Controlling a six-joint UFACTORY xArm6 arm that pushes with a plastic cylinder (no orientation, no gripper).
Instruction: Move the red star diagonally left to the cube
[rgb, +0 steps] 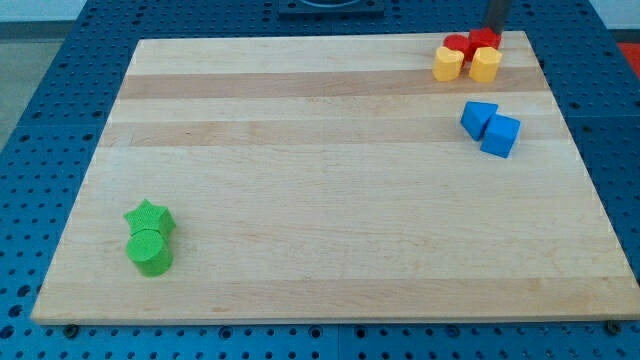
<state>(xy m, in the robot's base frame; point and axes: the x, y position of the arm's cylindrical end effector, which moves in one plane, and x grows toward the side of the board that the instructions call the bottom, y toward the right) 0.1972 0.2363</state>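
Two red blocks sit at the view's top right: one (457, 44) to the left and one (485, 39) to the right. The right one is the star. My tip (495, 29) comes down from the top edge and stands right behind the right red block, touching it or nearly so. The blue cube (501, 136) lies lower on the right side of the board, next to a second blue block (477, 117), which touches its left.
Two yellow blocks (448, 63) (485, 65) sit directly in front of the red ones, touching them. A green star (148, 216) and a green cylinder (150, 251) sit together at the bottom left. The wooden board (320, 200) rests on a blue perforated table.
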